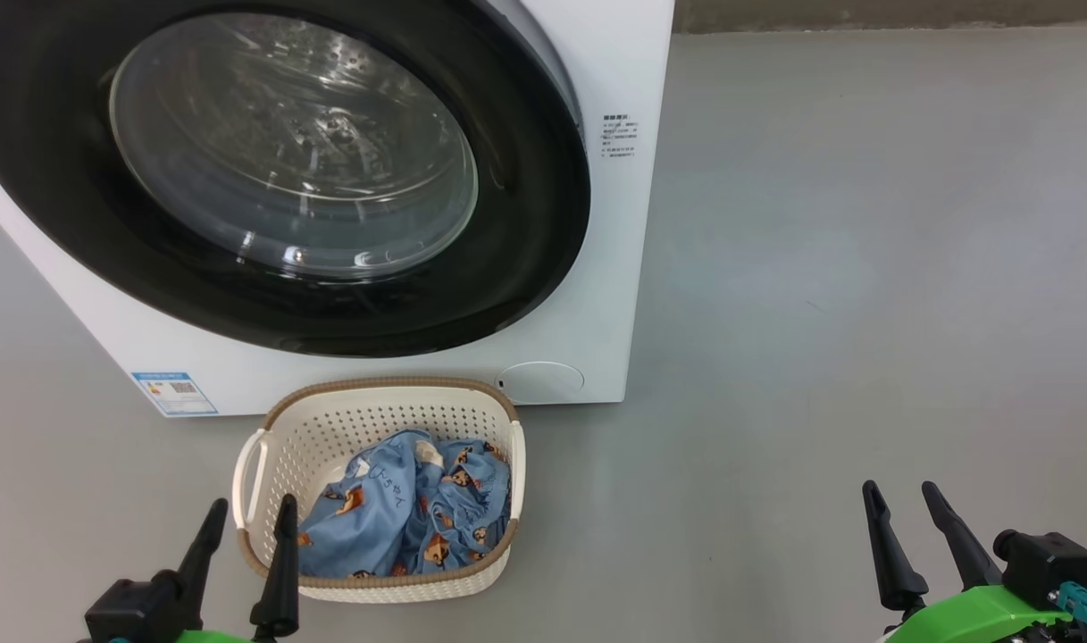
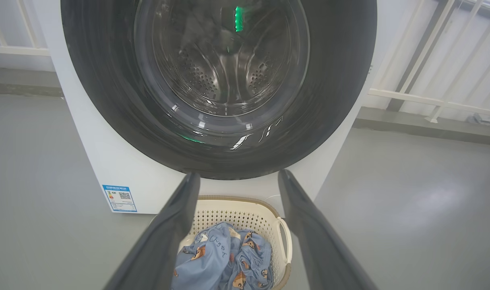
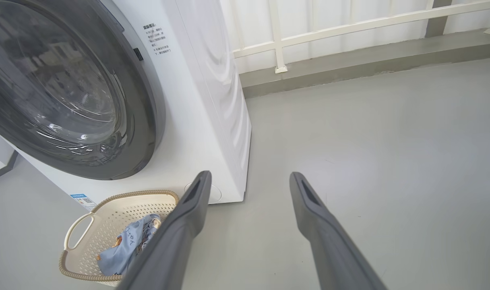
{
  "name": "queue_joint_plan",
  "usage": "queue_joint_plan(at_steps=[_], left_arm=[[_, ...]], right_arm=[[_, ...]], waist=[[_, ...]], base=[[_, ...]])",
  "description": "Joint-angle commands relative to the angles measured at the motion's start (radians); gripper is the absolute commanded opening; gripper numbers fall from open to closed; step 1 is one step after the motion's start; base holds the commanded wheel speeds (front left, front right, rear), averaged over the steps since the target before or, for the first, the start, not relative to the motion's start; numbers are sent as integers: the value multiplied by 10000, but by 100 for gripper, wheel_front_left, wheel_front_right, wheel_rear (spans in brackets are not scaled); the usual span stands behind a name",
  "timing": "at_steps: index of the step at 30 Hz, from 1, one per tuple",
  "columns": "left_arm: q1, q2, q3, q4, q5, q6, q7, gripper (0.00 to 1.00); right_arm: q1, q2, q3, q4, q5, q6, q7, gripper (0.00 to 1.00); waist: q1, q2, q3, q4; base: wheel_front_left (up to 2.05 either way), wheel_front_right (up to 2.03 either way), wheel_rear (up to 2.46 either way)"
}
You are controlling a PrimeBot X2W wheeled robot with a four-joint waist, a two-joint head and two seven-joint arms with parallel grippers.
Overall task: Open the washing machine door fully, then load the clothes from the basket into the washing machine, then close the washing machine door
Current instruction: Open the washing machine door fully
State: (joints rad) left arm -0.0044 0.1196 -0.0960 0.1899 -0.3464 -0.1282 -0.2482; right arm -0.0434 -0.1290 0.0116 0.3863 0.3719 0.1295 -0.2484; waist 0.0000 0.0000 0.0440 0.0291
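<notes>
While the washing machine door (image 1: 293, 152) sits shut at the head view's upper left, the basket (image 1: 266, 420) of clothes (image 1: 409, 518) lies lower centre. The left gripper (image 1: 251, 513), lower left, and right gripper (image 1: 900, 496), lower right, gape wide, empty. Left wrist view: the basket, just under the door, could be knocked by a reaching arm. Right wrist view: the door's left side is cut off; glare clouds its glass.

Left gripper (image 1: 248, 507) low at the left, fingers spread and pointing up, empty; right gripper (image 1: 902, 488) low at the right, likewise spread and empty.
</notes>
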Motion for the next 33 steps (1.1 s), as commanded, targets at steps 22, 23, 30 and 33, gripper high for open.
queue_joint_plan(at_steps=[22,23,30,33], left_arm=[[-435,-128,261,-309,-140,-25,-136,100],[-461,-148,249,-316,-144,-25,-136,100],[-785,-259,105,-362,-209,-25,-136,100],[-975,-295,53,-380,-255,-25,-136,100]], right_arm=[[-1567,282,455,-551,1911,12,-134,0],[-1731,306,446,-564,2184,12,-134,0],[-2984,225,573,-729,4236,12,-134,0],[-3518,28,700,-719,5307,12,-134,0]], waist=[[0,0,387,271],[0,0,435,300],[0,0,888,588],[0,0,1134,748]], base=[[0,0,-1],[0,0,0],[0,0,0],[0,0,0]])
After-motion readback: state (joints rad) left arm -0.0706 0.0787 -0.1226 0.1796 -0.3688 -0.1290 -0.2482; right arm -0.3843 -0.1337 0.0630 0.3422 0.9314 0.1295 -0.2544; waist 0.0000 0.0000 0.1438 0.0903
